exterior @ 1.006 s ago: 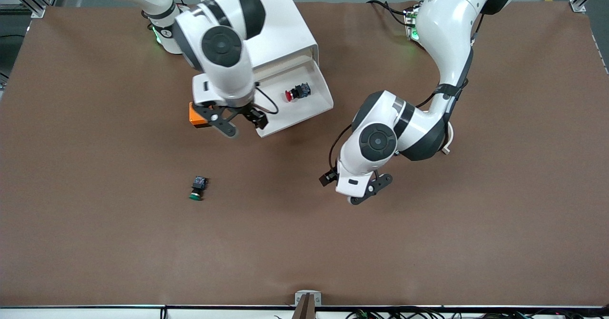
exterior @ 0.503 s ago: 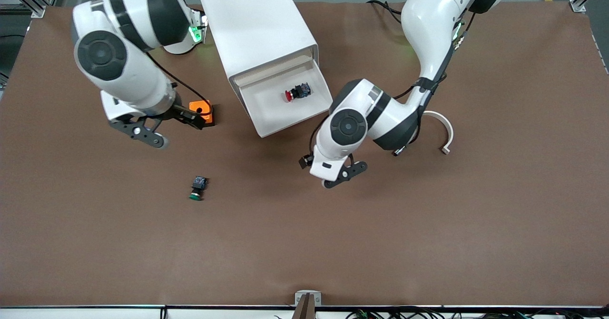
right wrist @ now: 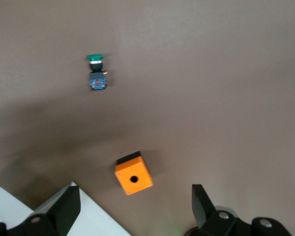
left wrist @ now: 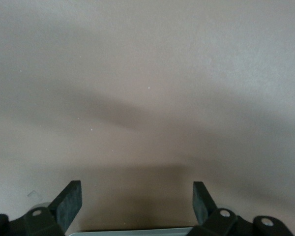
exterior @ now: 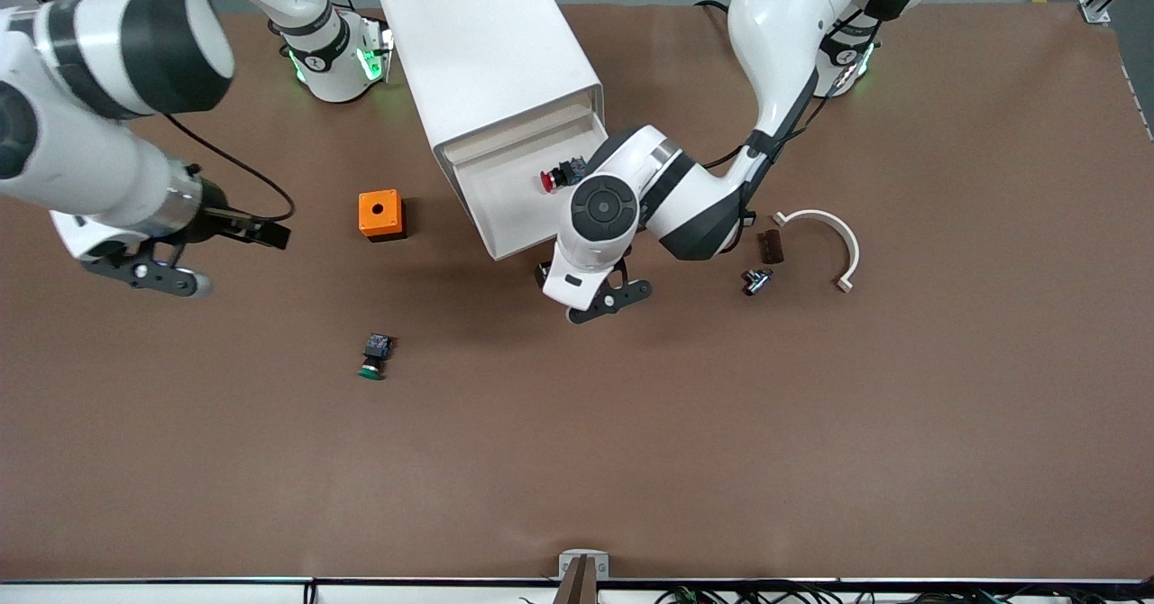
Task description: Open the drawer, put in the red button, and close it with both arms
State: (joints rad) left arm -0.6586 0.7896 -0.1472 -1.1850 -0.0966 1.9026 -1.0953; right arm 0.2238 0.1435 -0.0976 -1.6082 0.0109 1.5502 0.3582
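The drawer [exterior: 505, 203] stands pulled out of the white cabinet [exterior: 491, 54]. The red button [exterior: 548, 180] lies on its side in the drawer, partly hidden by the left arm's wrist. My left gripper [exterior: 597, 303] is open and empty, well above the table just in front of the drawer's front edge. In the left wrist view its fingers [left wrist: 69, 201] stand wide apart over bare brown table. My right gripper [exterior: 167, 275] is open and empty over the table toward the right arm's end. The right wrist view shows its fingers [right wrist: 66, 204] apart and a corner of the cabinet [right wrist: 96, 221].
An orange box with a round hole [exterior: 380, 215] [right wrist: 133, 173] stands beside the cabinet. A green-capped button [exterior: 371, 358] [right wrist: 96, 71] lies nearer the front camera. A white curved piece [exterior: 829, 230], a brown block [exterior: 769, 245] and a small metal part [exterior: 755, 281] lie toward the left arm's end.
The right arm has swung from the drawer's front, past the orange box, toward its end of the table. The left gripper has moved up to the drawer's front.
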